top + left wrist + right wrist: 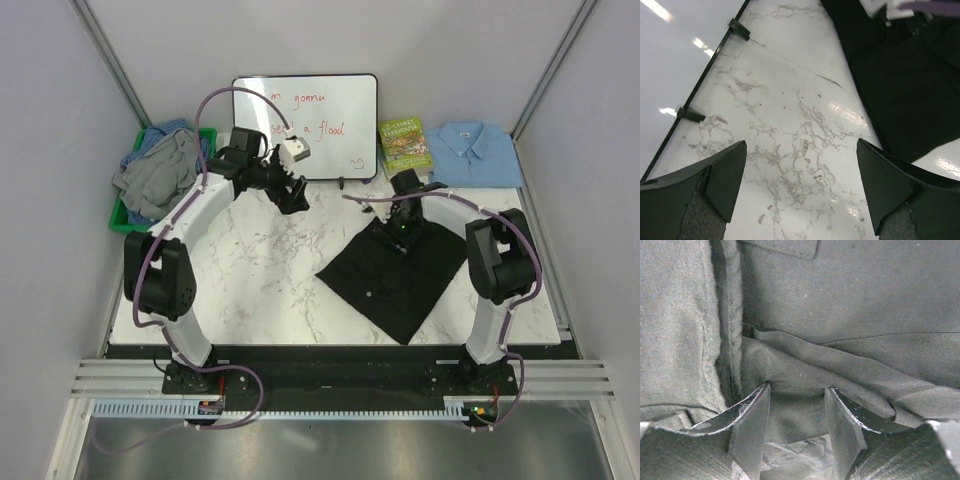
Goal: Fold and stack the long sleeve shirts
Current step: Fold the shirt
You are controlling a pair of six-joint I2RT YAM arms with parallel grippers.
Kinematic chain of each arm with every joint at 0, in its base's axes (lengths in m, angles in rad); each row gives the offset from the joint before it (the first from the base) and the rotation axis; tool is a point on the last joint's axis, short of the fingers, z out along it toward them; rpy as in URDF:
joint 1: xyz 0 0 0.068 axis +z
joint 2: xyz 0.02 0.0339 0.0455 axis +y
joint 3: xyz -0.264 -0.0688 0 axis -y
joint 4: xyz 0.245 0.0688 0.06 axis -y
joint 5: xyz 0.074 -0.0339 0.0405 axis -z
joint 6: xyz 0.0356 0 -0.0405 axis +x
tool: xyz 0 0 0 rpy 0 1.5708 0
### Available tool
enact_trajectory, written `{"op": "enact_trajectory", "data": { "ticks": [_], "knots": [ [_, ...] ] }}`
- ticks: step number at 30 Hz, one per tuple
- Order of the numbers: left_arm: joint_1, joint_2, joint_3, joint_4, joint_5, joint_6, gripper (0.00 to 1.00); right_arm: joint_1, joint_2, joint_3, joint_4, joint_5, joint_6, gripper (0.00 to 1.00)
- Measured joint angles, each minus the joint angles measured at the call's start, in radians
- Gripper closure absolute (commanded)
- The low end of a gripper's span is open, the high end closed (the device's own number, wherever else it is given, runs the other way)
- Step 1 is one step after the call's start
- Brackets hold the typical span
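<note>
Pinches, with right gripper (403, 228) half closed, a fold toward the black shirt's (400, 285) middle. Lies flat right of the whiteboard, long axis slanting away from it. Holds left gripper (294, 196) wide open, empty, just before the whiteboard, farther from the cloth.

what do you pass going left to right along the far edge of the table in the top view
green bin with a grey shirt heaped in it → whiteboard → green-covered book → light blue shirt
</note>
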Motion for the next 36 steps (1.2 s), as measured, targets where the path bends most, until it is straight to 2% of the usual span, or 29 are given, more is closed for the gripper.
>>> {"op": "enact_trajectory", "data": {
  "ticks": [7,11,16,19,23,29,33,36],
  "knots": [
    [0.090,-0.093,-0.097,0.006,-0.002,-0.060,0.03,0.254,0.009,0.012,-0.030,0.009,-0.161,0.44],
    [0.105,-0.140,-0.136,0.005,-0.006,-0.074,0.03,0.394,0.077,0.109,-0.105,0.019,-0.289,0.44],
    [0.113,-0.174,-0.173,0.005,-0.021,-0.077,0.03,0.455,0.209,0.315,-0.229,0.035,-0.338,0.43],
    [0.133,-0.178,-0.197,0.004,-0.020,-0.084,0.05,0.436,0.289,0.455,-0.257,0.005,-0.302,0.39],
    [0.196,-0.167,-0.220,0.001,0.030,-0.135,0.10,0.362,0.286,0.470,-0.244,-0.083,-0.233,0.31],
    [0.242,-0.143,-0.257,-0.005,0.170,-0.198,0.14,0.190,0.134,0.370,-0.256,-0.238,-0.162,0.28],
    [0.203,-0.116,-0.263,-0.026,0.238,-0.205,0.18,0.086,-0.012,0.290,-0.304,-0.362,-0.150,0.30],
    [0.160,-0.085,-0.263,-0.054,0.264,-0.205,0.20,0.064,-0.056,0.227,-0.349,-0.436,-0.150,0.32]
  ]
}}
